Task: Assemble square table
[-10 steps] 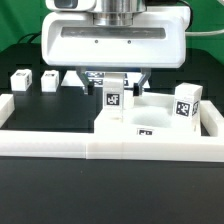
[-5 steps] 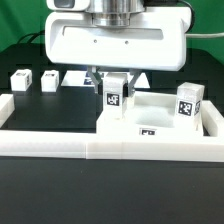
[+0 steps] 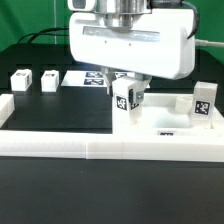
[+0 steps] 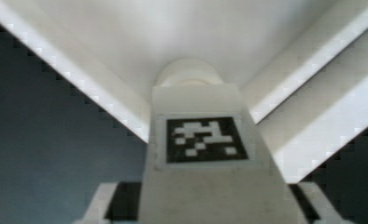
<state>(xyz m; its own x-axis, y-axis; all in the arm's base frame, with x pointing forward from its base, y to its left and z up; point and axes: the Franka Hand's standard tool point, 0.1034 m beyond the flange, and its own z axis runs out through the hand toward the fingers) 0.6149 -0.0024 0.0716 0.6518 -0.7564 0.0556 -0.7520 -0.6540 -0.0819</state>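
A: Entry one, gripper (image 3: 126, 93)?
B: Clenched on a tagged leg (image 3: 124, 100), upright. In the wrist view the tagged leg (image 4: 207, 140) sits between the fingers (image 4: 106, 206).
A: Square slab (image 3: 168, 122)?
B: On the black table (image 3: 60, 110), behind the border wall (image 3: 100, 148). The tagged leg stands at its corner on the exterior view's left. A second leg (image 3: 204, 101) is upright at the far side.
A: Others?
B: Two loose legs (image 3: 19, 80) (image 3: 48, 80), well apart from the slab.
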